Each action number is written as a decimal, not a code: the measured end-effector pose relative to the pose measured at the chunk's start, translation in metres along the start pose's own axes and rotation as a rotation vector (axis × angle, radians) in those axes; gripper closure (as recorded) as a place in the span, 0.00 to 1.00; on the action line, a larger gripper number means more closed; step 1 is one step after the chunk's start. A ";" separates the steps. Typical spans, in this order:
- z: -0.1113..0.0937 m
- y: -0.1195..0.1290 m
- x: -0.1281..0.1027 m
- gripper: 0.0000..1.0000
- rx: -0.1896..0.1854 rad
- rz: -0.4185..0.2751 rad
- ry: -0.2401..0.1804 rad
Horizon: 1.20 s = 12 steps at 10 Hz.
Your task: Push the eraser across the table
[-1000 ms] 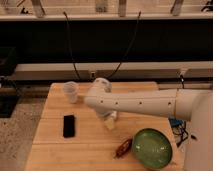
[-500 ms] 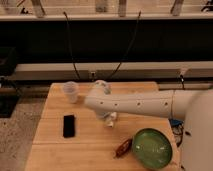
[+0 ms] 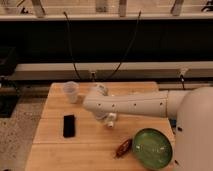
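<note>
Arm barely shifted since half-second-earlier frame. Gripper [image 3: 110, 120] hung low over bench [image 3: 50, 150] centre; whether open or closed, could not tell. Eraser [image 3: 69, 125] lay apart toward left edge, long axis pointing near-to-far edge.

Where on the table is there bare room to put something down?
Bare: the near-left corner of the light wooden table, in front of the flat black eraser, and the strip between eraser and the white pincer at mid-table. Crowded: near-right, with the round green bowl and reddish-brown object.
</note>
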 end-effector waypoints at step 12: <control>0.030 -0.036 -0.059 0.97 0.020 -0.139 -0.011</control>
